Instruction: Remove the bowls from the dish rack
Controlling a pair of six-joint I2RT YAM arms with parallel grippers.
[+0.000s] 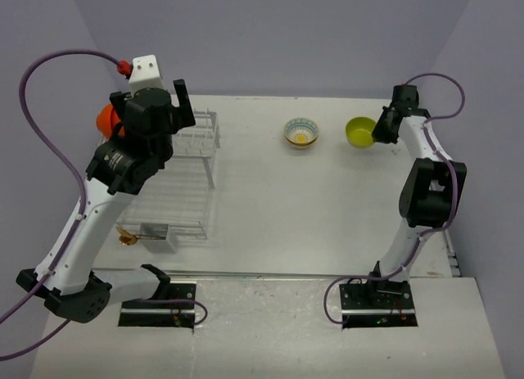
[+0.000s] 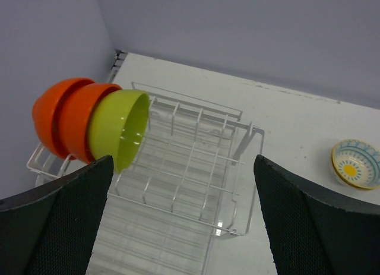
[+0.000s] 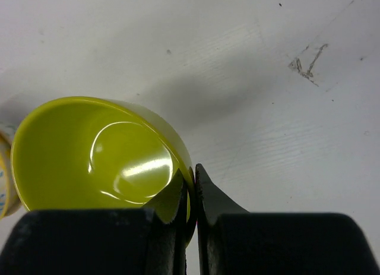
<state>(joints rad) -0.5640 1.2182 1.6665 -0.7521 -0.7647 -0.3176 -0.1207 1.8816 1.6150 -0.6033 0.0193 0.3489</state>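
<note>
The dish rack (image 1: 182,178) stands at the table's left. In the left wrist view two orange bowls (image 2: 59,117) and a lime-green bowl (image 2: 119,129) stand on edge, nested, at the rack's (image 2: 190,162) far left. My left gripper (image 2: 184,227) hangs open and empty above the rack, right of these bowls. It also shows in the top view (image 1: 176,109). My right gripper (image 3: 193,180) is shut on the rim of a second lime-green bowl (image 3: 95,153), low over the table at the far right (image 1: 359,132). A cream bowl with a blue patterned rim (image 1: 301,133) sits on the table left of it.
The rack's cutlery holder (image 1: 155,232) is at its near end, with a small amber thing (image 1: 127,236) beside it. A purple wall runs close behind the table. The table's right edge (image 1: 452,248) lies just beyond the right arm.
</note>
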